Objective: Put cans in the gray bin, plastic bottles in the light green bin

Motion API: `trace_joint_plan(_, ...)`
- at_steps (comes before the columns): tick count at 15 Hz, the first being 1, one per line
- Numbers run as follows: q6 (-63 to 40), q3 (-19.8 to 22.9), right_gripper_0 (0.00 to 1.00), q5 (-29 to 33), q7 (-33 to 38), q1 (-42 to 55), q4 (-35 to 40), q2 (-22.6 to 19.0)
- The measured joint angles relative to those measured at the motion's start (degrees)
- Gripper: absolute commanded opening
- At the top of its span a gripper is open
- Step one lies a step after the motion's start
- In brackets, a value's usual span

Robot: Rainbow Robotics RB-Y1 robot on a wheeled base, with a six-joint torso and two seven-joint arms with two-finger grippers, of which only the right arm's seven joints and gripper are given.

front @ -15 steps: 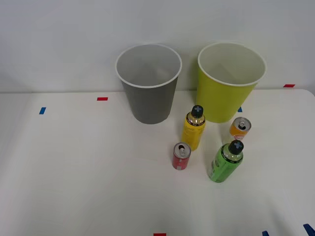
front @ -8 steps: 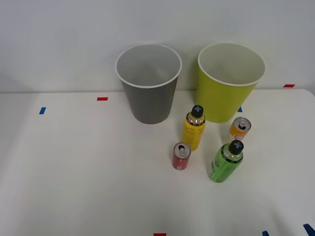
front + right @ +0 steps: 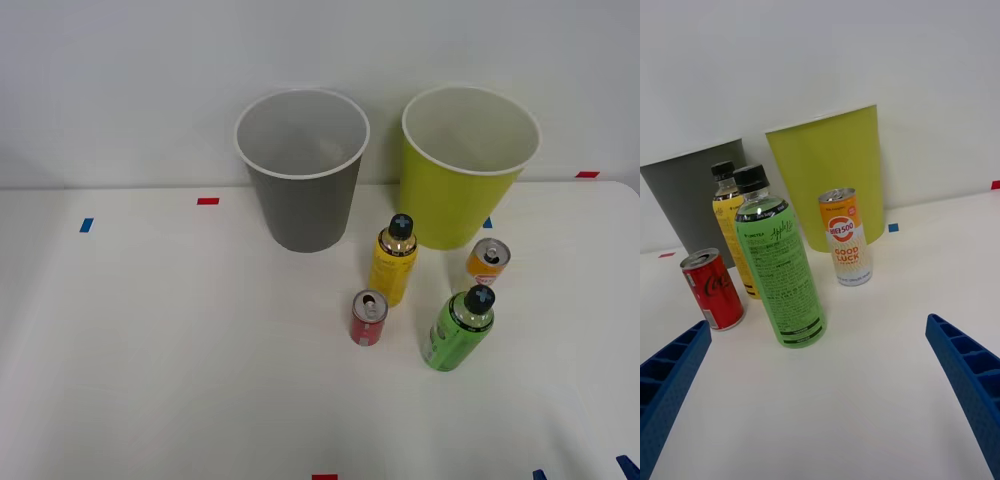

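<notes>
1. Front view, upper centre: gray bin [image 3: 302,170] upright on the white table [image 3: 160,340], light green bin [image 3: 467,165] just to its right, apart from it.
2. Front view, centre right: yellow-label bottle [image 3: 393,262] upright below the gap between the bins; orange and white can [image 3: 487,263] to its right, near the green bin's base.
3. Front view, lower: red can [image 3: 367,318] left, green-label bottle [image 3: 458,329] right, both upright and apart.
4. Right wrist view: right gripper [image 3: 820,390] wide open, holding nothing, blue fingers [image 3: 670,375] at the lower corners.
5. Right wrist view, middle: green-label bottle [image 3: 779,270] nearest, red can [image 3: 711,289] to its left, orange and white can [image 3: 846,236] to its right, yellow-label bottle [image 3: 730,217] behind, both bins [image 3: 831,169] [image 3: 685,187] at the back.
</notes>
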State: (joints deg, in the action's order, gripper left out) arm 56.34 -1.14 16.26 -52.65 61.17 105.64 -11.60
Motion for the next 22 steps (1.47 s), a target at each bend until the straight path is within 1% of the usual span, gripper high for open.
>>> trace_joint_plan(2, -0.1, -0.1, 1.0, 0.0, 0.0, -0.3, -0.3, 0.1)
trace_joint_plan(4, 0.7, -0.9, 1.0, -0.3, -0.3, -1.8, -2.6, 0.7)
trace_joint_plan(7, 3.0, -1.5, 1.0, -0.9, -2.4, -2.7, -3.7, 0.6)
trace_joint_plan(8, 3.2, -1.5, 1.0, -1.0, -5.0, -2.9, -3.7, 0.3)
trace_joint_plan(10, 3.1, -2.9, 1.0, -3.0, -12.9, -3.1, -3.8, -0.8)
trace_joint_plan(13, 2.4, -8.1, 1.0, -11.2, -23.1, -3.5, -3.8, -4.2)
trace_joint_plan(14, 2.0, -8.9, 1.0, -12.9, -24.7, -3.9, -3.8, -5.5)
trace_joint_plan(17, 0.4, -9.1, 1.0, -14.5, -25.1, -5.1, -3.8, -7.1)
trace_joint_plan(20, -2.2, -9.6, 1.0, -14.9, -25.1, -7.8, -3.8, -7.2)
trace_joint_plan(22, -4.6, -10.8, 1.0, -16.2, -25.3, -10.9, -3.8, -7.2)
